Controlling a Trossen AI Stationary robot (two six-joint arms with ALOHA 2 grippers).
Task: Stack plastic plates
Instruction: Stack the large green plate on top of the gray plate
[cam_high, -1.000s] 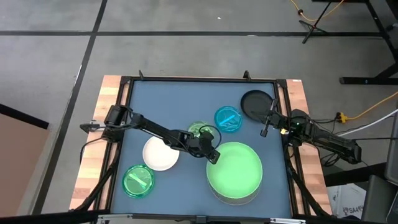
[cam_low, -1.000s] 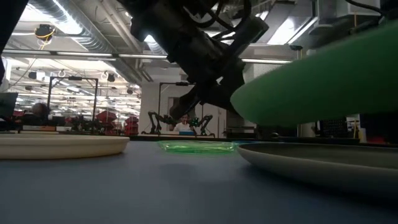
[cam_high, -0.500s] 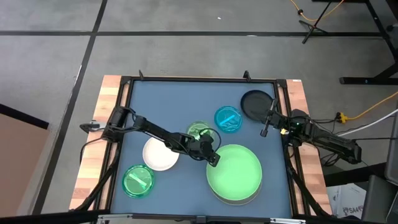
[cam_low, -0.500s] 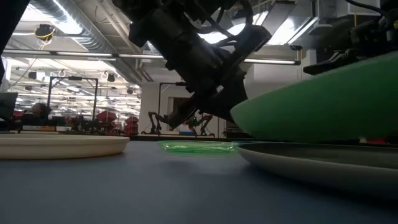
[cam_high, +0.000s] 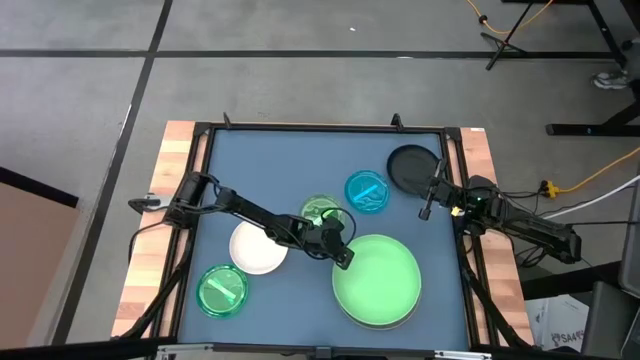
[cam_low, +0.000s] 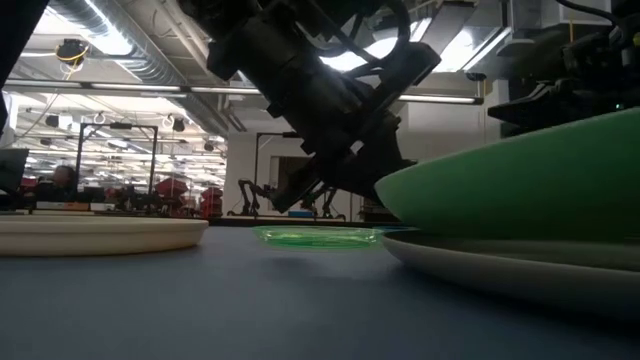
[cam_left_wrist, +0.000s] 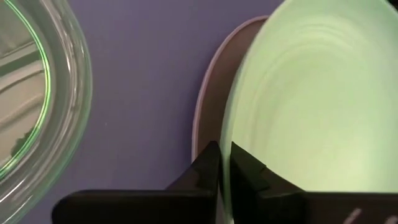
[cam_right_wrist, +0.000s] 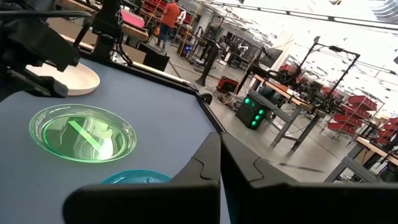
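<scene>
A: High view? 
B: Left gripper (cam_high: 344, 257) pinching light green plate (cam_high: 377, 279) at its rim, over grey plate (cam_high: 405, 321). Open mat beyond.

A: Low? 
B: Green plate tilted, touching grey.

A: Wrists? 
B: Left fingers (cam_left_wrist: 208, 168) clamp rim. Right gripper (cam_right_wrist: 221, 155) closed, empty, beside black plate (cam_high: 410, 166).

light green plate (cam_high: 378, 278) – grey plate (cam_left_wrist: 208, 112), blue table (cam_high: 290, 160)

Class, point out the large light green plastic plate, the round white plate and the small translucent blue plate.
large light green plastic plate (cam_high: 378, 278), high view, its centre.
round white plate (cam_high: 255, 251), high view, bare middle.
small translucent blue plate (cam_high: 367, 192), high view, its centre.
</scene>
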